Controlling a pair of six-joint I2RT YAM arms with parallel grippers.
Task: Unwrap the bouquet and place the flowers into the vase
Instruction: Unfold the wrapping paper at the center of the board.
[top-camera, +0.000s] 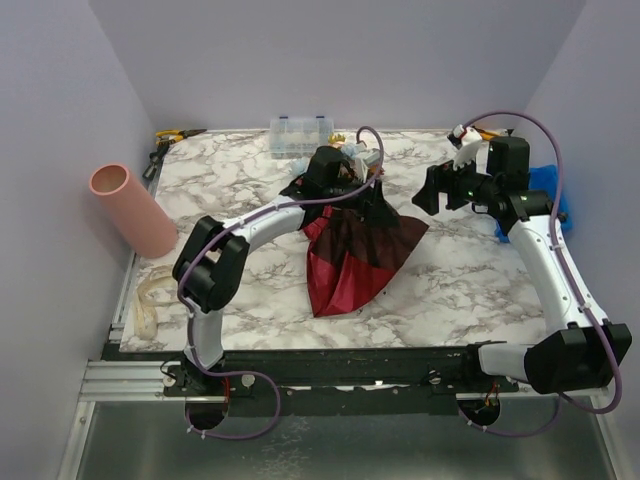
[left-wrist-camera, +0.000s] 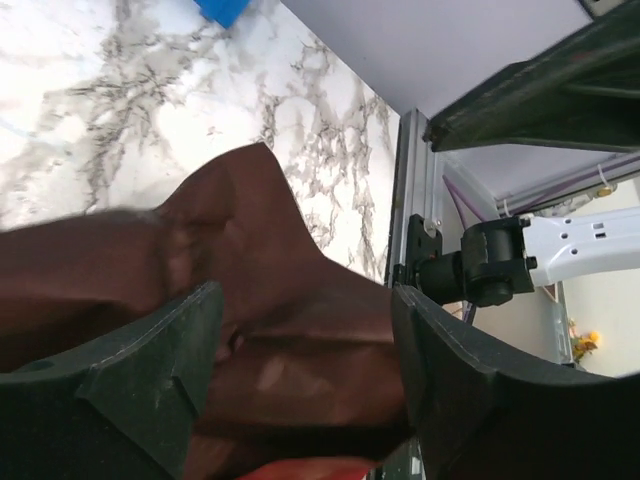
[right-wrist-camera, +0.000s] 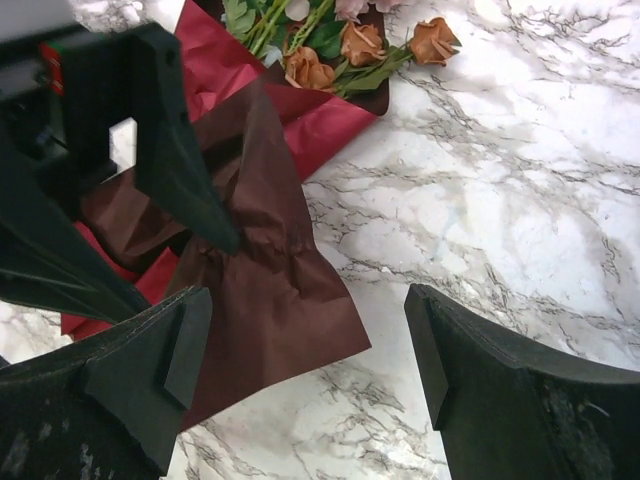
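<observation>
The bouquet (top-camera: 350, 255) lies mid-table, its dark maroon sheet (right-wrist-camera: 262, 300) loose and spread over red inner paper. The flowers (right-wrist-camera: 360, 45), brownish-orange blooms on green stems, poke out of the sheet's far end. My left gripper (top-camera: 348, 188) is raised over the bouquet's upper part. Its jaws stand apart, with a fold of maroon sheet (left-wrist-camera: 250, 230) bulging between them. My right gripper (right-wrist-camera: 308, 300) hovers open just right of the bouquet, a corner of the sheet under its left finger and nothing held. The vase (top-camera: 132, 210), a salmon-pink tube, leans at the table's left edge.
A clear plastic box (top-camera: 300, 135) stands at the back behind the bouquet. A blue bin (top-camera: 548, 190) sits at the right edge under the right arm. Hand tools (top-camera: 172, 138) lie at the back left corner. A pale clear object (top-camera: 150, 300) rests at the front left.
</observation>
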